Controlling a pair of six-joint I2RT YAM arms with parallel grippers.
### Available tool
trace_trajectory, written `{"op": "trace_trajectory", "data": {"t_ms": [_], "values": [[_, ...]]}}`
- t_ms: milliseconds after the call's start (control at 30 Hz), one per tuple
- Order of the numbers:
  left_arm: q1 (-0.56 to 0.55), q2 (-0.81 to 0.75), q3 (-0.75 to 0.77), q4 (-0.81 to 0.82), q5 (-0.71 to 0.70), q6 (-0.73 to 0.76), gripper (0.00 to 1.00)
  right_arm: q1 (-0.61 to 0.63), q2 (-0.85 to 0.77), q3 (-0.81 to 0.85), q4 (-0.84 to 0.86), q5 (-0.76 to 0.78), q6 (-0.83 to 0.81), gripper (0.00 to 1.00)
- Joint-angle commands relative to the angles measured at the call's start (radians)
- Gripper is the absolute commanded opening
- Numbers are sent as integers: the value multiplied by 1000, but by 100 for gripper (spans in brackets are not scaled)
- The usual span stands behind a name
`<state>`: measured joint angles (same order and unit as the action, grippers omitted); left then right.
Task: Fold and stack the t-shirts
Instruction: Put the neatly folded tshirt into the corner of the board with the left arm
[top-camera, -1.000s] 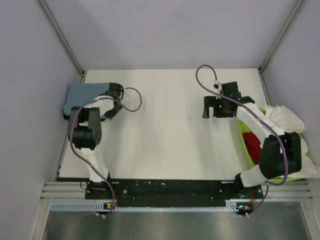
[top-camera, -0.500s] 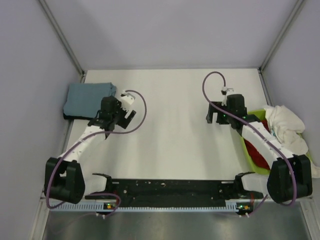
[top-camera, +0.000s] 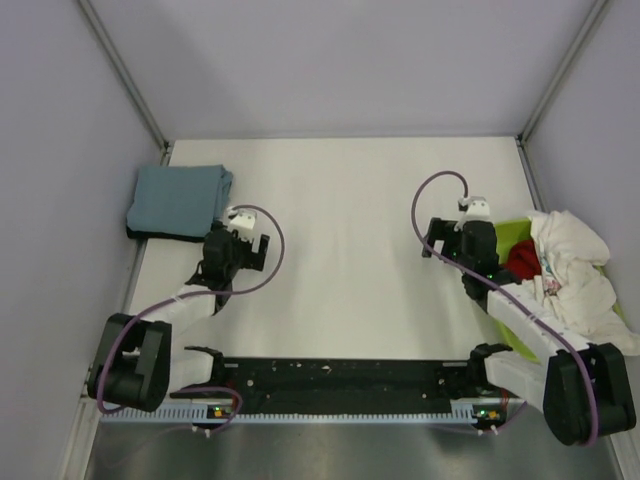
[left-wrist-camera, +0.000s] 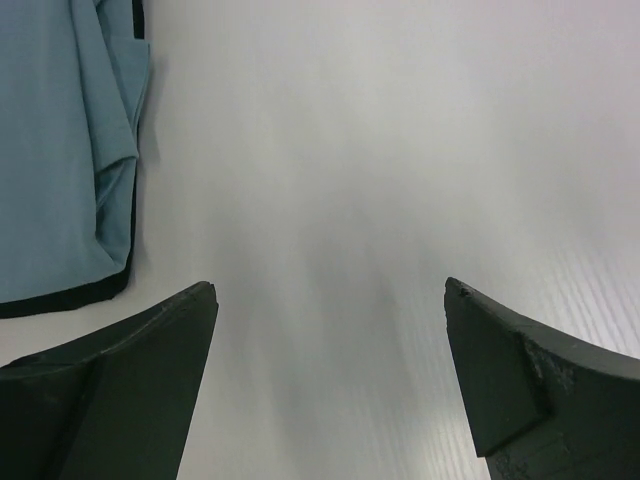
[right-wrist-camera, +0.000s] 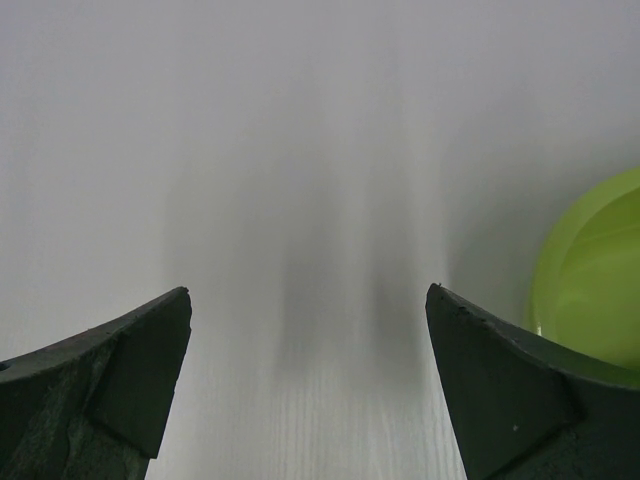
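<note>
The folded blue t-shirt (top-camera: 178, 198) lay on a black t-shirt (top-camera: 150, 233) at the table's (top-camera: 340, 200) ten o'clock corner, the left gripper (left-wrist-camera: 328, 284) hovered near its four o'clock, fingers spread wide, and the right gripper (right-wrist-camera: 308, 289), equally wide, hung at nine o'clock of the green bin (top-camera: 508, 232) holding a red t-shirt (top-camera: 522, 262) and a white t-shirt (top-camera: 572, 262).

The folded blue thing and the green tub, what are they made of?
The slate-blue t-shirt looks like soft matte cloth: creases and limp folded edges. The lime-green bin is probably smooth plastic, given its even curved wall and faint sheen.
</note>
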<state>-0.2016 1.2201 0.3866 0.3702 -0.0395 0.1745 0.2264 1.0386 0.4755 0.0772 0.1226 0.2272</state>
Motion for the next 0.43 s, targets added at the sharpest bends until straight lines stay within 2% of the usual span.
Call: {"op": "trace_trajectory", "data": {"t_ms": [0, 300, 400], "values": [[4, -17, -3, 148, 26, -50, 99, 5, -28, -23, 114, 57, -14, 99], [4, -40, -34, 190, 35, -20, 99, 7, -31, -28, 122, 58, -19, 99], [4, -30, -25, 184, -5, -36, 99, 7, -32, -26, 122, 60, -17, 99]]}}
